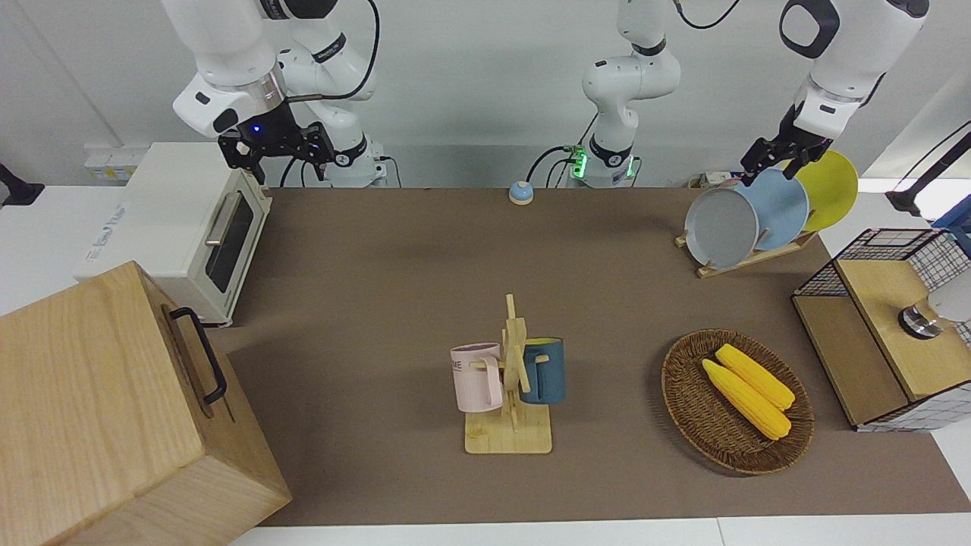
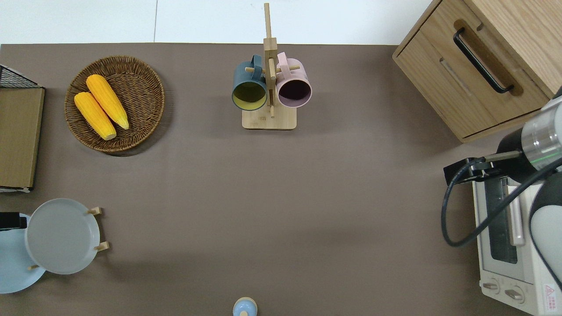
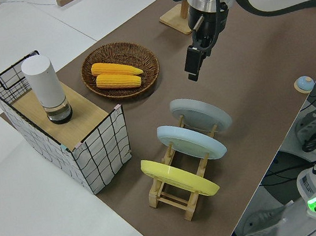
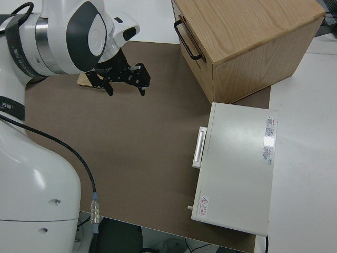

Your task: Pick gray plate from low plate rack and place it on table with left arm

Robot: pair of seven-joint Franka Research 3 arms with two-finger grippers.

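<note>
Mostly bare brown table [image 2: 281,197], white walls.

Two corn cobs [image 1: 747,388] lie in a wicker basket [image 1: 686,409]

Both arms, the left arm [image 1: 842,45] and the right arm [image 1: 227,61], are glossy white with black joint caps and looping black cables. A blue light glows above the right arm's black jaws; the bases glow green and red.

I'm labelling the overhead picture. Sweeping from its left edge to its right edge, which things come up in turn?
Light-blue plate → gray plate → wicker basket → mug tree → wooden cabinet → toaster oven.
</note>
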